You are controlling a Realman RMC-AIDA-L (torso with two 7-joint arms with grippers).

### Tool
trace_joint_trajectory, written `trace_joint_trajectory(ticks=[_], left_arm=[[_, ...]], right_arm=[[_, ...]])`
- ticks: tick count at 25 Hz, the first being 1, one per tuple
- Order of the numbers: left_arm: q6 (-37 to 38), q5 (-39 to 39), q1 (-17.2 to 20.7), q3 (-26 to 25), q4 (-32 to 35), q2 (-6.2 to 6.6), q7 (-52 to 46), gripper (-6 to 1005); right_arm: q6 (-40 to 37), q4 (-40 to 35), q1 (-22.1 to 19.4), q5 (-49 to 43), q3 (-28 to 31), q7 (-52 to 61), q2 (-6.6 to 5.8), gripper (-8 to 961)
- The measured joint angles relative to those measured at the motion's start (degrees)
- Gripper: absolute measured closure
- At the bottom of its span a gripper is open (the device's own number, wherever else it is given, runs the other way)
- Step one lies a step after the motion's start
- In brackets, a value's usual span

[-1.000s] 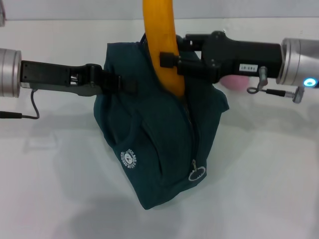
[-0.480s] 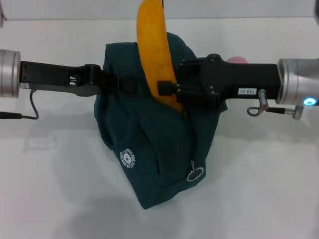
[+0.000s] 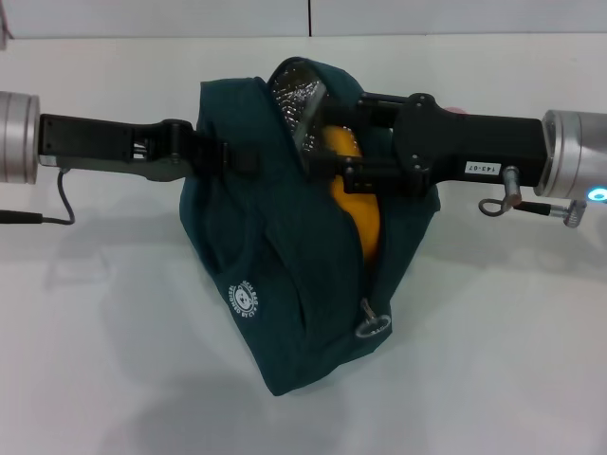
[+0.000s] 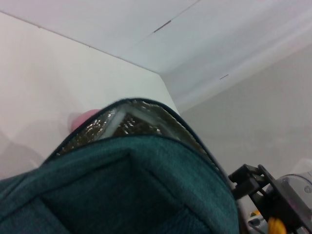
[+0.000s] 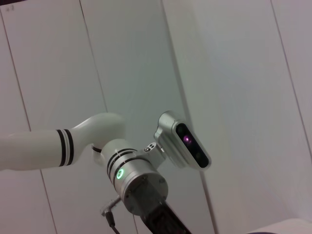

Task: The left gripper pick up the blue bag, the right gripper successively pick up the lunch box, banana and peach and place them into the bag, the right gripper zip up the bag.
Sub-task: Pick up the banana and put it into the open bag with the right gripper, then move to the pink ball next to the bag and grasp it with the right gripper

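A: On the white table (image 3: 512, 360), centre of the head view, the blue bag (image 3: 285, 303) stands upright, mouth open at the top, silver foil lining (image 3: 289, 90) showing.

B: Left gripper (image 3: 248, 159)?

A: Comes in from the left, clenched on the bag's upper left edge, holding that side up. Left wrist view shows the teal fabric with the foil rim (image 4: 131, 114) behind it.

B: Right gripper (image 3: 343, 171)?

A: Reaches in from the right over the open mouth, fingers down inside the opening, letting go of the banana (image 3: 358, 204). Most of the banana sits within the bag, yellow-orange body visible between the fabric edges, running down along the zip line.

B: Zip?

A: Unzipped. Ring zip pull (image 3: 373, 326) hangs low on the front, near the bag's bottom. Round white logo (image 3: 247, 301) to its left.

B: Peach?

A: Tiny pink sliver (image 3: 458, 108) just behind the right arm; pink blob (image 4: 84, 118) past the bag rim in the left wrist view. Still on the table, outside the bag.

B: Lunch box?

A: Can't see it.

B: Right wrist view?

A: Only wall panels and the robot's own arm joint (image 5: 139, 183) with a green light.
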Motion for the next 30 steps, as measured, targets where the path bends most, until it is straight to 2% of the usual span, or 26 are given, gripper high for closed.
trace_joint_trajectory(ticks=[4,10,14,19,22,27,30], left_arm=[[0.0,-0.07,-0.08,0.0,0.0,0.03,-0.22,939],[0.0,-0.09,0.06,-0.01,0.0,0.01,-0.26,939],[0.01,-0.2,0.07,0.0,0.0,-0.05,-0.26,938],[0.04,-0.25,-0.14,0.0,0.0,-0.23,0.01,938],[0.04,-0.25,-0.52,0.0,0.0,-0.29,0.01,937],[0.04,-0.26,-0.7,-0.01,0.0,-0.35,-0.35,937],[0.04,-0.27,-0.77,-0.01,0.0,-0.4,-0.36,936]], right_arm=[[0.42,-0.97,-0.87,0.03,0.77,-0.04,-0.17,247],[0.77,-2.98,-4.01,-0.28,9.87,0.0,-0.75,94],[2.38,-2.96,-5.97,-0.35,16.43,-0.05,-1.67,96],[12.06,-2.41,-6.72,-1.14,17.53,-1.49,-2.5,98],[19.63,-1.88,-5.87,-5.35,17.41,-3.43,-2.07,100],[25.68,-0.11,-3.99,-9.42,16.61,-3.27,-0.41,102],[29.53,4.44,-1.19,-9.29,15.41,-2.52,-0.33,103]])
